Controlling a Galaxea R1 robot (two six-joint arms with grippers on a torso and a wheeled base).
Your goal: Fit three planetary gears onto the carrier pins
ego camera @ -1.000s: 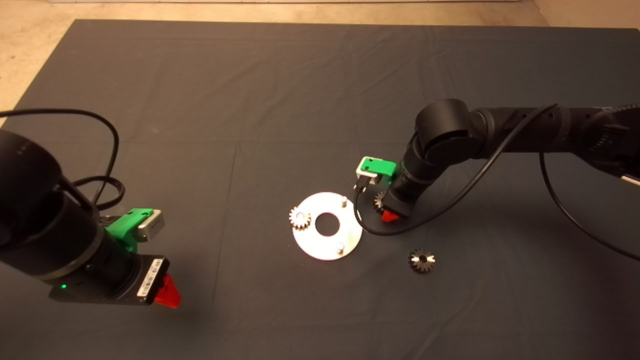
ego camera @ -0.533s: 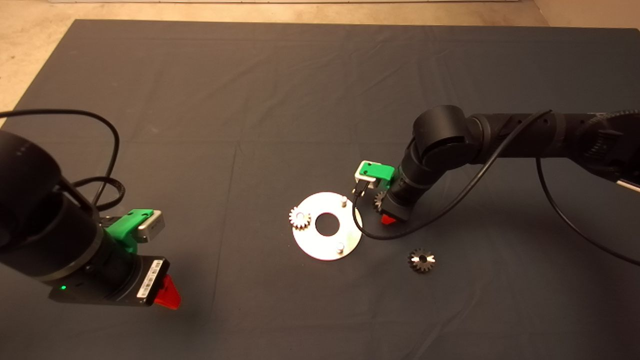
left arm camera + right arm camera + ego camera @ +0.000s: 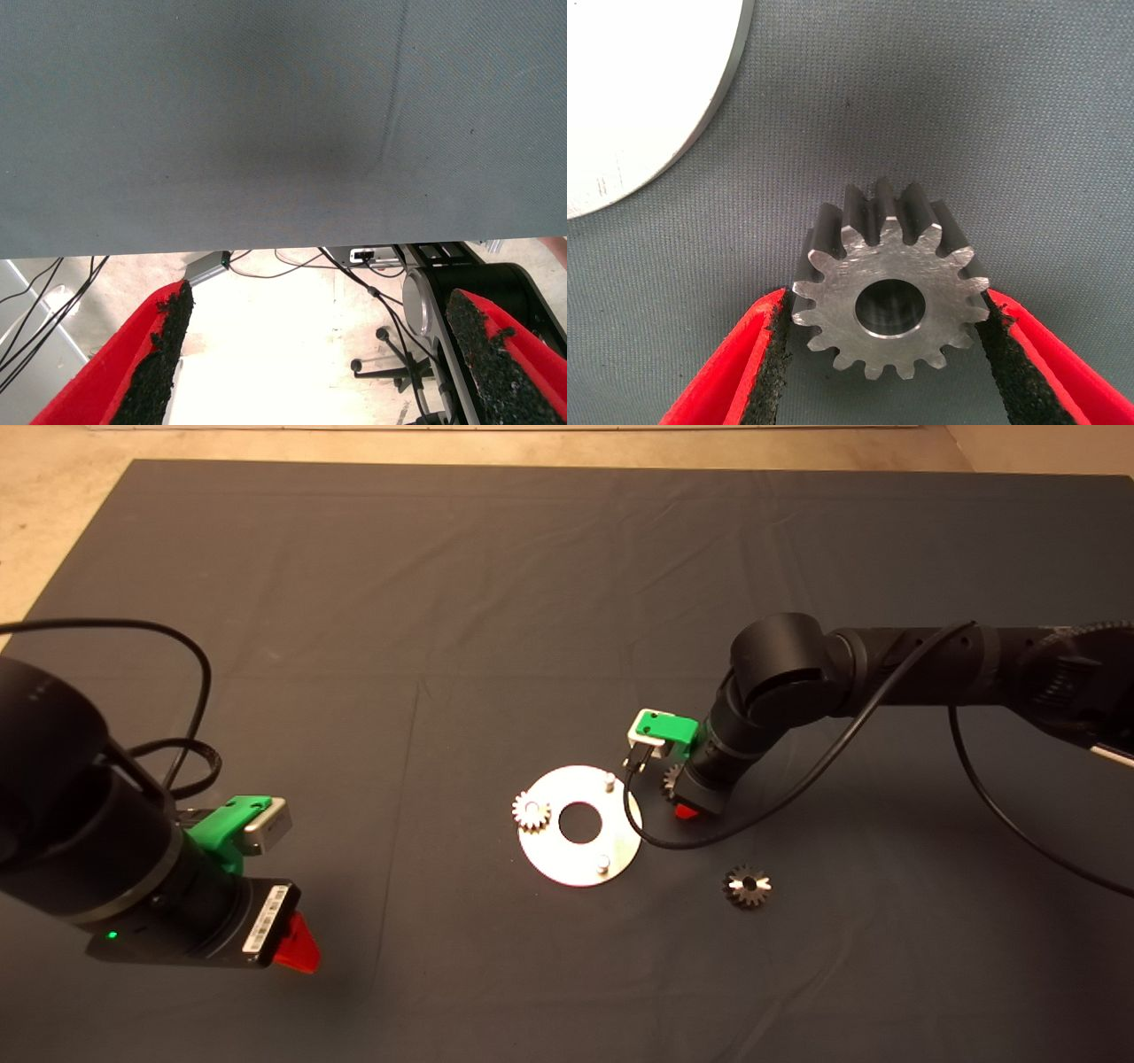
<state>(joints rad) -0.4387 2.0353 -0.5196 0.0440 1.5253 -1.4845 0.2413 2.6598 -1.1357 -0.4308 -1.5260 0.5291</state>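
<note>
R gripper [image 3: 888,354] is down at the mat [image 3: 496,602], just off the right rim of the carrier plate [image 3: 580,825]. A planetary gear [image 3: 888,279] sits between its two red fingers [image 3: 735,372]; wrist view shows the black pads at the tooth tips on both sides, looks closed on the gear. Whether the gear rests on the mat or is lifted off it, can't tell. Gear lies flat, bore axis vertical, hole facing up toward the wrist cam, teeth pointing outward all round. From the head view only a sliver of that gear [image 3: 671,779] shows under the wrist, beside the plate edge, not over it.

Plate lies flat mid-bench w/ large central hole. One gear [image 3: 532,812] already sits on the pin at the plate's left side, flat, axis up. Two carrier pins stand bare & upright: one [image 3: 609,781] at the far-right of the plate, nearest the R gripper, the other [image 3: 602,863] at the near edge. Third gear [image 3: 747,887] lies flat on the mat, apart from the plate, to its lower right, clear of both grippers.

L gripper [image 3: 297,948] hangs parked at the lower left, well apart from the parts; its fingers [image 3: 164,354] stand wide, nothing between them.
</note>
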